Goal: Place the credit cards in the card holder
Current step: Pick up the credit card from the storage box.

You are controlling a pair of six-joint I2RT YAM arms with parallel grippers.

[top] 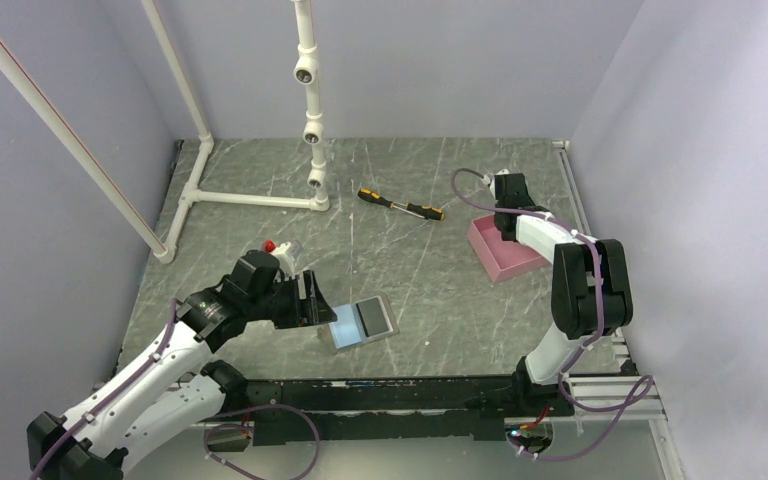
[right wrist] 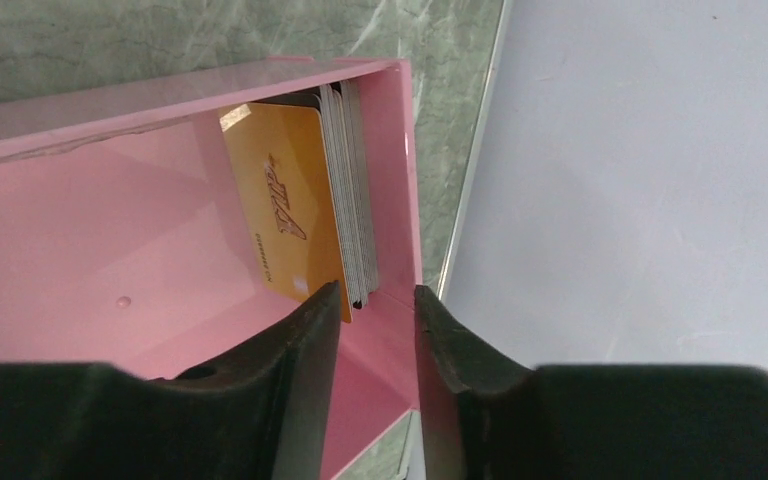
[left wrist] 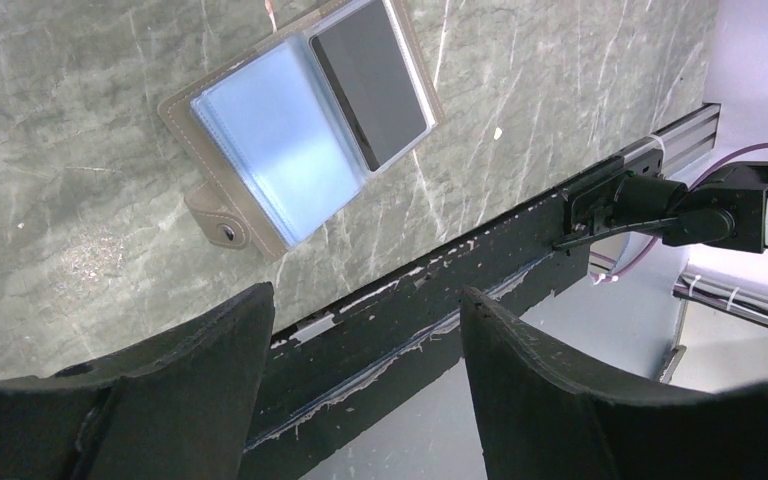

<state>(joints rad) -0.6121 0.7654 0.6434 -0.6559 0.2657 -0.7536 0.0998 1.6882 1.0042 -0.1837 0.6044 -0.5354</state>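
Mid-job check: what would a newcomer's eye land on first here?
The pink tray on the right of the table holds a stack of credit cards standing on edge against its wall, orange one in front; the right gripper has its tips at the stack's end, grip unclear. The card holder lies open near the front edge, a dark card in one pocket, with the left gripper open and empty beside it.

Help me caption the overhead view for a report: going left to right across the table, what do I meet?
left gripper → card holder → screwdriver → pink tray
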